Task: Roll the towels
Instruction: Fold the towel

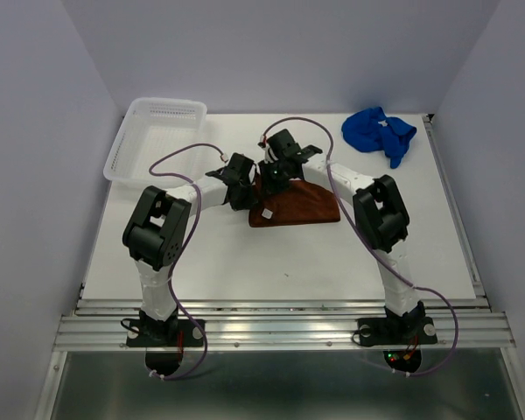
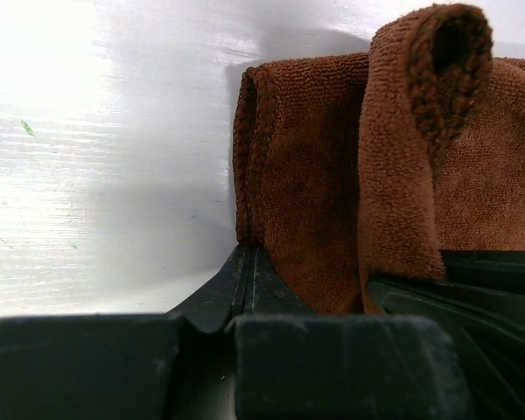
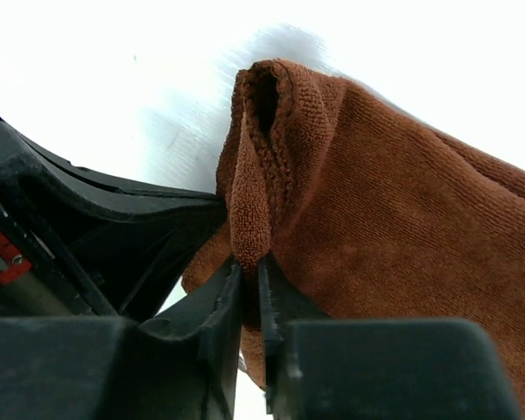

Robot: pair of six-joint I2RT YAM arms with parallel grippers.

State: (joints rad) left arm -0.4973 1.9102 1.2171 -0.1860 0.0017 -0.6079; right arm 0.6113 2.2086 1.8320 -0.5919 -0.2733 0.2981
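Top view, left arm: elbow held high, forearm angled rightward and away from the base, left gripper [image 1: 248, 194] pointed down at the left edge of the rust-brown towel [image 1: 302, 208]
Top view, right arm: elbow held high, forearm angled leftward, right gripper [image 1: 271, 181] pointed down at the same towel's far left part, just beside the left one
Top view, towels: rust-brown towel spread mid-table [image 1: 332, 258], white tag [image 1: 266, 213] at its near left corner; blue towel [image 1: 381, 133] bunched at the far right corner, well apart; white basket [image 1: 157, 140] at the far left
Left wrist view, fingers: pressed together, the towel's hemmed edge pinched at the tips; an upstanding fold is seen to the right
Right wrist view, fingers: all but closed, an upstanding fold of the brown cloth nipped between them; the other arm's black body is seen close on the left
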